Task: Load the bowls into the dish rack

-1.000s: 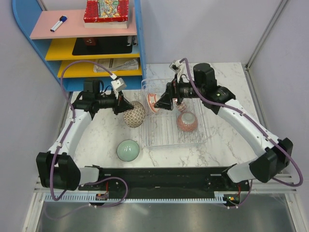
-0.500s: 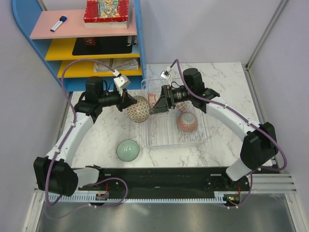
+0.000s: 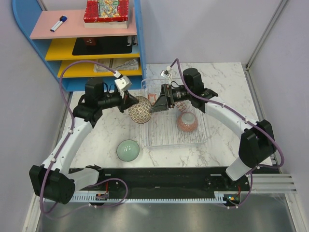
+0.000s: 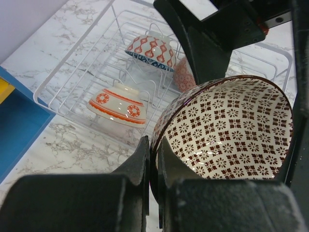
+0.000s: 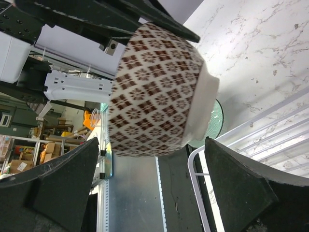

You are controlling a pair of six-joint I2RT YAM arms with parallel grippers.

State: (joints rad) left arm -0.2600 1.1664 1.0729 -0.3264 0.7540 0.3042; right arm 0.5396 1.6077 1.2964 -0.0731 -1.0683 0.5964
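Nearest, pale green bowl (image 3: 128,150) sits on table (image 3: 96,140); beyond, left gripper (image 3: 127,102) clamps brown lattice bowl (image 3: 139,110) by its rim, aloft at left edge of dish rack (image 3: 203,137), right gripper (image 3: 153,107) gaping toward it, so releasing before that closes likely drops it.

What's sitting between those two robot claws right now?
The brown lattice bowl, pinched at its rim by the left gripper, faces the open right gripper; the right wrist view shows it best.
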